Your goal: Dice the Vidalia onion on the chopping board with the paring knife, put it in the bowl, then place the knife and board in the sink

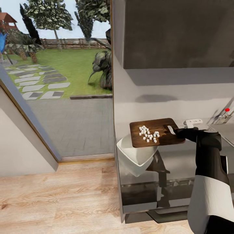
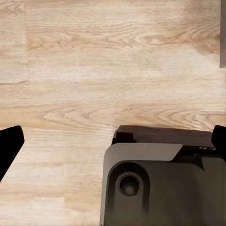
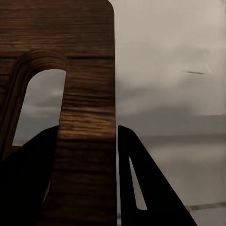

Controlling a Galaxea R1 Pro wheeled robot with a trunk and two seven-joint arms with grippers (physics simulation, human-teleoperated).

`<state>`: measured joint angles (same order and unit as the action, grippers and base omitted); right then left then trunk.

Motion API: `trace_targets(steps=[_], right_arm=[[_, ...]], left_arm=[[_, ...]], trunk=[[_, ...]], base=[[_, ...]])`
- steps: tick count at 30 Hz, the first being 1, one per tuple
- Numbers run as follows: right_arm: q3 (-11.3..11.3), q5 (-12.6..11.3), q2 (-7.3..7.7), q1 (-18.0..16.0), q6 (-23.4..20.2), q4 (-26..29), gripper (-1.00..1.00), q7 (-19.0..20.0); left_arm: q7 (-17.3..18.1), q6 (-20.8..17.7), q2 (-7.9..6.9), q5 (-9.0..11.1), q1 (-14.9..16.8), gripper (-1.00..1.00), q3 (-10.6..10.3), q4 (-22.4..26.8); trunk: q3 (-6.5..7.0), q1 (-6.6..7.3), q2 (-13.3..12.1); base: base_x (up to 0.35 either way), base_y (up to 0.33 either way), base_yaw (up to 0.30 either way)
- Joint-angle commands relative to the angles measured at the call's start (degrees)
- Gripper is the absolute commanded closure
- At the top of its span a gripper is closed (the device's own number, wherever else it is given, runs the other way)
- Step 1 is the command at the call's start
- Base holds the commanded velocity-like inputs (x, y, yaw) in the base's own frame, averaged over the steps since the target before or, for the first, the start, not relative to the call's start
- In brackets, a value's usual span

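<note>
Board of diced onion held over the bowl at the counter's end

The glossy grey steel countertop (image 1: 182,169) runs along the wall, with the chrome faucet and its red knob (image 1: 227,110) at the far right (the basin itself is hard to make out). The white square-rimmed bowl (image 1: 135,159) sits at the counter's left end, tilted. Above it hangs the brown wooden chopping board (image 1: 156,131), held by the right gripper (image 1: 177,130), its two fingers clamped on the slotted handle end. Small white onion dice (image 1: 149,133) lie on the board. The left gripper (image 2: 113,141) hangs spread apart over the wooden floor (image 2: 94,70).
</note>
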<state>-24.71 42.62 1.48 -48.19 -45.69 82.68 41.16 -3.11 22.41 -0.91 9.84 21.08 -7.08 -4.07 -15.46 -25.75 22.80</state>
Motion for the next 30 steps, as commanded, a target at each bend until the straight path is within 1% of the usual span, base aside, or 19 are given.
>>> trace_targets(steps=[1,3,7,30], right_arm=[[0.25,0.53,0.01,-0.07,-0.11,0.08,1.00,0.62],[0.92,0.53,0.04,-0.07,-0.11,0.10,1.00,0.62],[1.53,0.53,0.02,-0.07,-0.11,0.11,1.00,0.62],[1.57,0.54,0.17,-0.07,-0.11,0.11,1.00,0.59]], left_arm=[[-0.05,0.39,0.03,0.44,0.10,-1.00,-0.51,-0.24],[-0.05,0.38,0.03,0.44,0.10,-1.00,-0.49,-0.24],[-0.05,0.42,0.03,0.44,0.10,-1.00,-0.49,-0.24],[-0.05,0.44,0.03,0.44,0.10,-1.00,-0.48,-0.24]], trunk=[[-0.11,-0.03,0.11],[-0.11,-0.03,0.11],[0.09,-0.03,0.11],[2.16,-0.03,0.11]], base=[[0.000,0.000,0.000],[0.000,0.000,0.000],[0.000,0.000,0.000],[0.000,0.000,0.000]])
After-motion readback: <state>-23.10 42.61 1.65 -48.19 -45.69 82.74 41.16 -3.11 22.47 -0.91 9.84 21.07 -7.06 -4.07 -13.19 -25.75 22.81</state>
